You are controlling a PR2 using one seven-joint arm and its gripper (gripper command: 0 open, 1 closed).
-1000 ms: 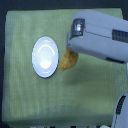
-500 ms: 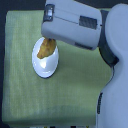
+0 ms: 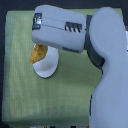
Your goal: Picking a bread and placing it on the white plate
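The bread [image 3: 37,53], a golden-orange bumpy loaf, hangs tilted under my gripper [image 3: 42,46] at the left edge of the white plate [image 3: 48,69]. The gripper's bulky grey housing covers its fingers and the plate's far half. Going by how the loaf sticks out from beneath it, the gripper is shut on the bread. I cannot tell whether the bread touches the plate.
A green cloth [image 3: 22,97] covers the table under the plate. My grey arm [image 3: 107,75] runs down the exterior view's right side to the bottom edge. The table's dark edge shows along the left and top.
The gripper has carried the bread from the plate's right side across to its left edge, and now looks smaller in the view.
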